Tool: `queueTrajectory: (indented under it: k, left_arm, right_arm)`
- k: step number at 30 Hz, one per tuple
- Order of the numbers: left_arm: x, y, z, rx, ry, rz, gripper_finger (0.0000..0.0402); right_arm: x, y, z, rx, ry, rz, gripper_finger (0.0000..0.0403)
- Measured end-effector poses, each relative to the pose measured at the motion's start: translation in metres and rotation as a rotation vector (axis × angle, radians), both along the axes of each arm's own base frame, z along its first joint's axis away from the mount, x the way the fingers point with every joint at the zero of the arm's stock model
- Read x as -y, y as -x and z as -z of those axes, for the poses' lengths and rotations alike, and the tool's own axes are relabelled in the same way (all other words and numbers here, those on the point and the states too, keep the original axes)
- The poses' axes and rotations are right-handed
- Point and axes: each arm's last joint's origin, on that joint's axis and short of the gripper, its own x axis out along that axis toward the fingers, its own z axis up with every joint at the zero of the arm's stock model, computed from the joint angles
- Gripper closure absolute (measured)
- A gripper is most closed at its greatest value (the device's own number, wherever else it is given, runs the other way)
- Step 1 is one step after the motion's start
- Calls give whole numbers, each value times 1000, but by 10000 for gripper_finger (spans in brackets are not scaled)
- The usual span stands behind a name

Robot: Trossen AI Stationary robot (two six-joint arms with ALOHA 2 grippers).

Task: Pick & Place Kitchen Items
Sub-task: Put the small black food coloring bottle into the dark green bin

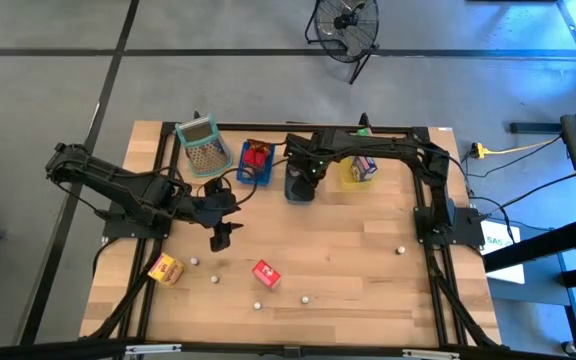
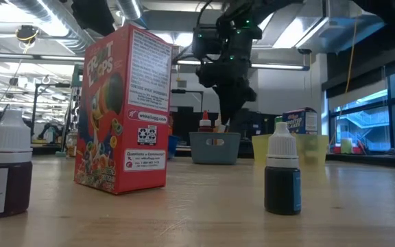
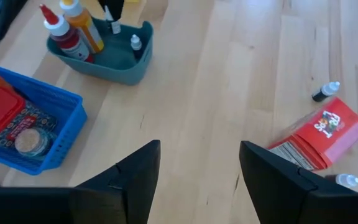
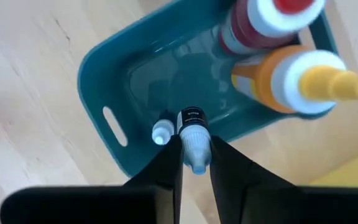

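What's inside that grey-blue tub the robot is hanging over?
The grey-blue plastic tub holds a red-capped bottle, a yellow-capped orange bottle and a small white-capped bottle. The right gripper holds another small dropper bottle above it, hiding the floor beneath.

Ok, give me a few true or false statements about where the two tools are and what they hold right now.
1. The right tool grips a small white-capped bottle above the grey tray. True.
2. The left tool holds the red carton. False: it is open and empty; the carton lies on the table.
3. Two tall sauce bottles stand in the grey tray. True.
4. The blue tray is empty. False: it holds packaged goods.
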Motion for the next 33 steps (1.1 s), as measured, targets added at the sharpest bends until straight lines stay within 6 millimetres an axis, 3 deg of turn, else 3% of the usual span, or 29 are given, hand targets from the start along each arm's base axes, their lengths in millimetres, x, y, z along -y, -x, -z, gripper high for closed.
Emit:
queueTrajectory:
  k: [13, 17, 33]
  left_arm:
    - [-1, 3, 3, -59, -70, 65, 187]
    - [-1, 4, 3, -67, -79, 61, 185]
    - [-1, 4, 3, -66, -79, 60, 187]
  right_arm:
    - [8, -2, 14, -40, -11, 147, 343]
    - [8, -4, 26, -73, -34, 170, 343]
    - [8, -8, 36, -44, -16, 196, 343]
